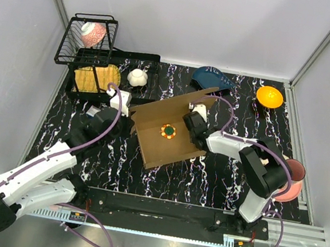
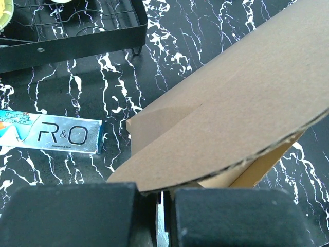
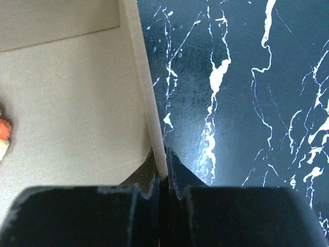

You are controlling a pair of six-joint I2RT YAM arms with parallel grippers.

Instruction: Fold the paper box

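Two robot arms work on the paper box (image 1: 152, 143) on a black marbled worktop (image 1: 206, 181). The left hand (image 2: 160, 198) is pinched shut on the rim of one brown flap. That flap bows up and away from the fingers rather than lying flat. The right hand (image 3: 163, 170) is clamped on the thin edge of the opposite wall, with the box floor to its left and bare worktop to its right. Between the two hands the box sits half open, a small orange-and-green object (image 1: 168, 131) resting on its floor. Beyond the left hand, just left of the flap, lies a toothpaste tube (image 2: 51, 135).

Both grips look shallow, so an uneven pull might slip the cardboard free. The bowed flap could also kink away from its crease, and tilting the box might send the small object sliding.
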